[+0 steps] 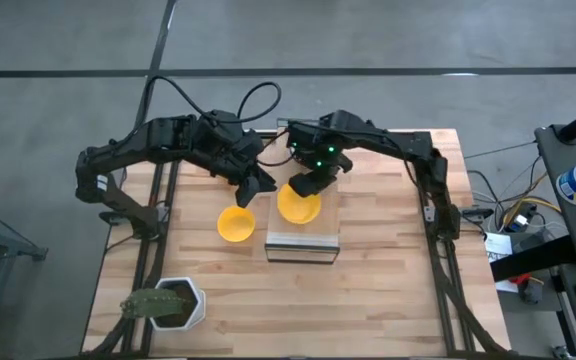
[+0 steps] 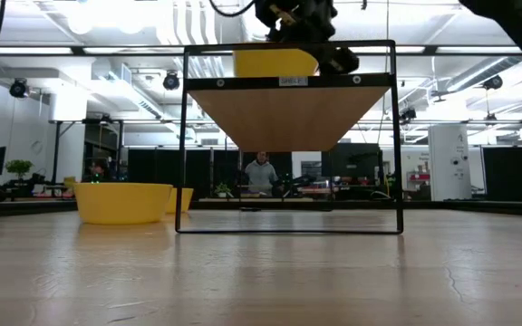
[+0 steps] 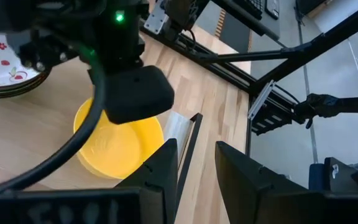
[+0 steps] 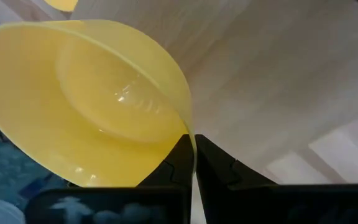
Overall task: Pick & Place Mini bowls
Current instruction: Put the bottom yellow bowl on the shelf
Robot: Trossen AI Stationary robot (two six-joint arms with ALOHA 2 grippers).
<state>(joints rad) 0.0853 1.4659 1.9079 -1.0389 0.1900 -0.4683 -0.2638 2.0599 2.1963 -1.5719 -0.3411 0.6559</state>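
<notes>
Pinched by its rim in right gripper [image 4: 190, 163]: 1 yellow bowl [image 4: 92, 106], over shelf [image 1: 303, 243]. Placing step, likely; next, lower, release. Left gripper [image 3: 194, 168] parted, empty.

I get even, bright overhead light — ceiling strips [image 2: 53, 50] glare in the low view. My right wrist feed blurs the yellow bowl [image 4: 92, 106] up close — soft shadows elsewhere.

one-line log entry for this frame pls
right tool: shut on plain yellow plastic mini bowl, over shelf stand | left tool: open, empty | second yellow bowl: on table
</notes>
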